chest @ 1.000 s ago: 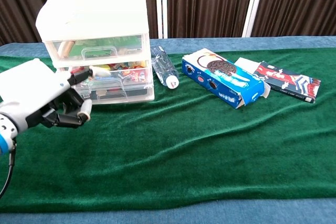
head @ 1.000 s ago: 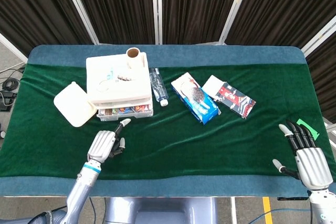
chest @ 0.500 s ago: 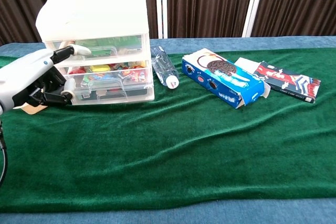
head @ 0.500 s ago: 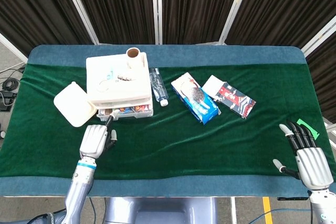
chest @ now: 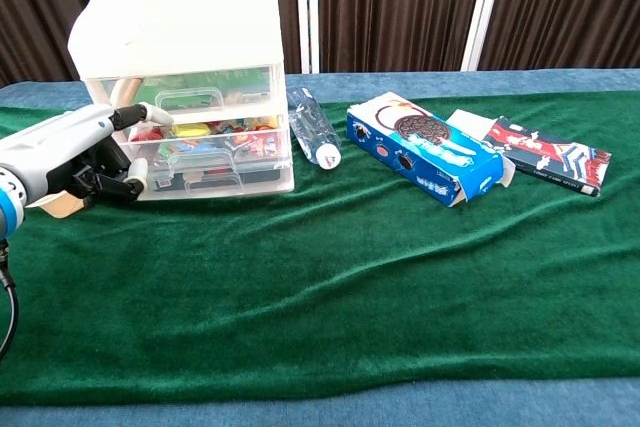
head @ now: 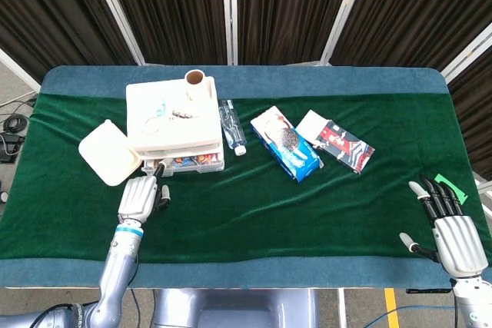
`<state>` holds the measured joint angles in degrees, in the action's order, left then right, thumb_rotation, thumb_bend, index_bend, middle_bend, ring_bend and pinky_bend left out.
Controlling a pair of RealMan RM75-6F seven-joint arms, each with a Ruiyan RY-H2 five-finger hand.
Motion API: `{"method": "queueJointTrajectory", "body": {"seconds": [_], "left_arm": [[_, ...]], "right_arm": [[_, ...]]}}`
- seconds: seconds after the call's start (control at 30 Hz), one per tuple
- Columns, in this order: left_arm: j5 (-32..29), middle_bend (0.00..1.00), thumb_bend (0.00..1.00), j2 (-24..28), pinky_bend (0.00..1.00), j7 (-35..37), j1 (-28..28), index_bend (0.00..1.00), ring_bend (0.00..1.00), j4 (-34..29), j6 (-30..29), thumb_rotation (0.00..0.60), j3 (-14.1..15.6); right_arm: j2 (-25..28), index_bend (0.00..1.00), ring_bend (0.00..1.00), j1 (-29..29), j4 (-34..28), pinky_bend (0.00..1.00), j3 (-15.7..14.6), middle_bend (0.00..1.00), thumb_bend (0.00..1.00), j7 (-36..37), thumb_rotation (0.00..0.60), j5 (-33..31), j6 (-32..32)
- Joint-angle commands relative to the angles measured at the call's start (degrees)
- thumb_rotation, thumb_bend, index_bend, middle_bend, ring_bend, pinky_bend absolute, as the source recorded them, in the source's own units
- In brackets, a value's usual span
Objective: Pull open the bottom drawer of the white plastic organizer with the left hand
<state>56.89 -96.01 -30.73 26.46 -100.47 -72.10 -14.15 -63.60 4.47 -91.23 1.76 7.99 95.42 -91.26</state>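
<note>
Reaching for the middle drawer of the white plastic three-tier organizer, the left hand hovers at its front with fingers curled, gripping nothing, positioned to hook the handle.

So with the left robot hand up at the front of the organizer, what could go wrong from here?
The left robot hand sits level with the middle drawer, just above the bottom drawer, so it might pull the wrong one. The white plastic organizer looks light and may slide forward. The water bottle lies right beside it and could roll if nudged.
</note>
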Motion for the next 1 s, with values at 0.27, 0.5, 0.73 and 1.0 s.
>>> {"method": "queueJointTrajectory", "body": {"seconds": [0.27,0.5,0.73,1.0], "left_arm": [[-2.8,0.91,0.74,-0.1,0.66,-0.6,1.2,0.14,0.78,0.0,0.4,0.6,0.2],[-4.4,0.91,0.74,0.4,0.66,-0.1,1.9,0.24,0.78,-1.2,0.7,0.6,0.2],[-3.7,0.91,0.74,1.2,0.66,0.8,1.9,0.28,0.78,-2.7,0.5,0.6,1.2],[-1.9,0.91,0.74,1.8,0.66,1.8,1.5,0.3,0.78,-4.4,-0.2,0.6,3.4]], "right_arm": [[0.0,0.09,0.0,0.0,0.0,0.0,0.0,0.0,0.09,0.0,0.6,0.0,0.0],[0.0,0.09,0.0,0.0,0.1,0.0,0.0,0.0,0.09,0.1,0.6,0.1,0.0],[0.0,0.09,0.0,0.0,0.0,0.0,0.0,0.0,0.09,0.1,0.6,0.1,0.0],[0.0,0.09,0.0,-0.1,-0.1,0.0,0.0,0.0,0.09,0.2,0.6,0.2,-0.3]]}}
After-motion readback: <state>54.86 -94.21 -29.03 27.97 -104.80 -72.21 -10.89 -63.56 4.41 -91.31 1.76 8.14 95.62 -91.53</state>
